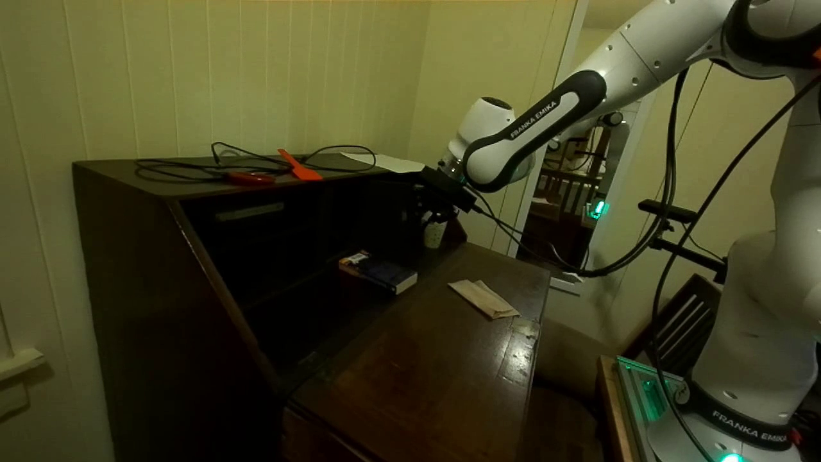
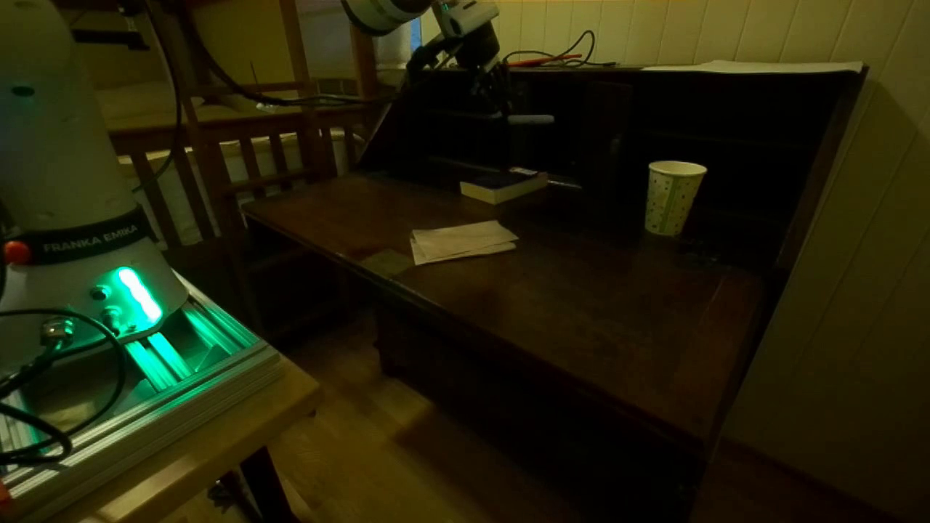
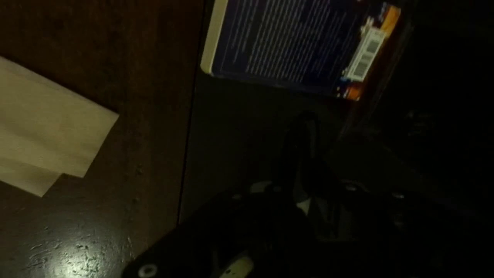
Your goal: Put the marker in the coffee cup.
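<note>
Holding the marker [image 2: 532,119] level in mid-air, our gripper [image 2: 504,113] looks pinched on one end of it: in an exterior view the pale barrel juts towards three o'clock, though the contact itself is lost in shadow. The cup [image 2: 674,200] stands upright on the desk [image 2: 581,312], lower and well apart, at four o'clock from the gripper there. We judge the pick-up done and the carry in hand, with the drop not yet made. Next we need to travel along the desk, pass above the cup's rim and, since the marker lies flat, turn it so the free end points down before we let go. A level release could leave it across the rim or tip the cup.

The book [image 2: 503,187] lies below the gripper at six o'clock, and the paper [image 2: 465,242] between six and seven, nearer the front edge; both look too low to hinder us. The cubbies [image 2: 614,131] rise behind the cup and could catch the gripper if we swing too deep. On top of the desk, in an exterior view, an orange tool [image 1: 299,168] sits between nine and ten o'clock from the gripper. The wrist view is too dark for us to make out the marker.
</note>
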`<state>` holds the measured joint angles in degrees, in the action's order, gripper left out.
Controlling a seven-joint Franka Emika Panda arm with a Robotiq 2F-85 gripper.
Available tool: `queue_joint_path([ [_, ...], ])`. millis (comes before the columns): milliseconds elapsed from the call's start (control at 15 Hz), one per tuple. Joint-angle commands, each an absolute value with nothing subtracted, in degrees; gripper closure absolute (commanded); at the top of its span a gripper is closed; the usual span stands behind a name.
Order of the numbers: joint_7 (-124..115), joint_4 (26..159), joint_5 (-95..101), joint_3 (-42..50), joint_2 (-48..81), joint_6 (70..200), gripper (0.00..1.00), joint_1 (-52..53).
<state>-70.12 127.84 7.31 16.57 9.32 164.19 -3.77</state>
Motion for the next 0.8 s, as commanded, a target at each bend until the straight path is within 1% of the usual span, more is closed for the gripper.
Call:
queue_joint_path([
  [0, -63.7, 127.8, -3.4, 14.7, 7.4, 165.6, 0.94, -8.5],
  [200, -59.5, 126.9, -15.2, 14.2, 6.1, 166.8, 0.94, -12.0],
  [267, -56.1, 127.1, -20.7, 10.6, 4.3, 166.0, 0.94, -15.4],
  [467, -49.7, 124.2, -34.1, 5.2, 2.7, 162.5, 0.93, -20.9],
  [533, -53.0, 125.4, -27.5, 10.5, 4.6, 165.1, 0.78, -16.1],
  [667, -51.1, 124.4, -31.5, 9.1, 3.4, 163.6, 0.78, -17.4],
  [733, -51.1, 124.2, -31.7, 8.8, 3.2, 163.3, 0.94, -17.5],
])
